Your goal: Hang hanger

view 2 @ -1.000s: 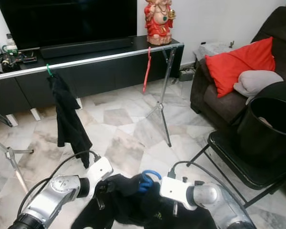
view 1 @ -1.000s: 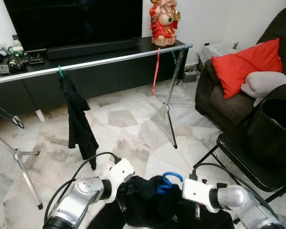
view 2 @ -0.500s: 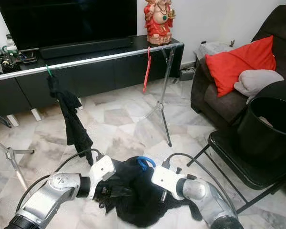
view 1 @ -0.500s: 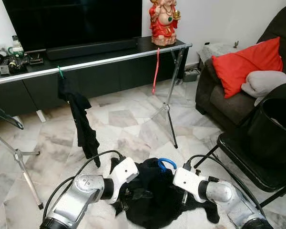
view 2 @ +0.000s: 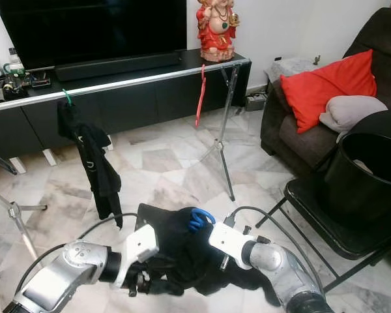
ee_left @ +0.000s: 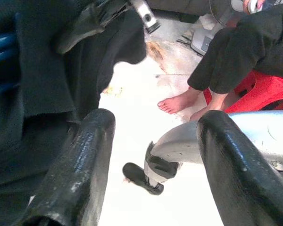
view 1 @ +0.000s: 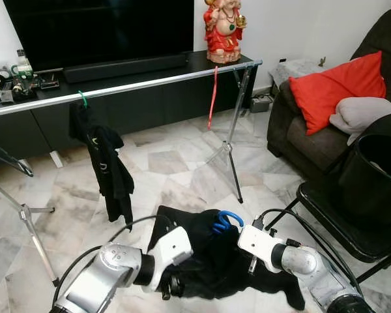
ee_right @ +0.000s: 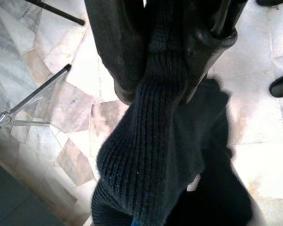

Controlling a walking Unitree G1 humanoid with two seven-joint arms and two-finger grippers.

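In the left eye view, the right gripper [view 1: 247,264] holds up a black garment [view 1: 208,257] on a blue hanger [view 1: 225,220] low above the marble floor [view 1: 176,169], well apart from the silver rail [view 1: 150,81] where another black garment [view 1: 104,163] hangs. In the left wrist view, the left gripper's fingers [ee_left: 75,174] stand apart, with dark cloth against one finger and a person's bare foot [ee_left: 177,101] beyond. In the right wrist view, the right gripper's fingers [ee_right: 118,47] are clamped on a ribbed black cuff [ee_right: 146,141] of the garment.
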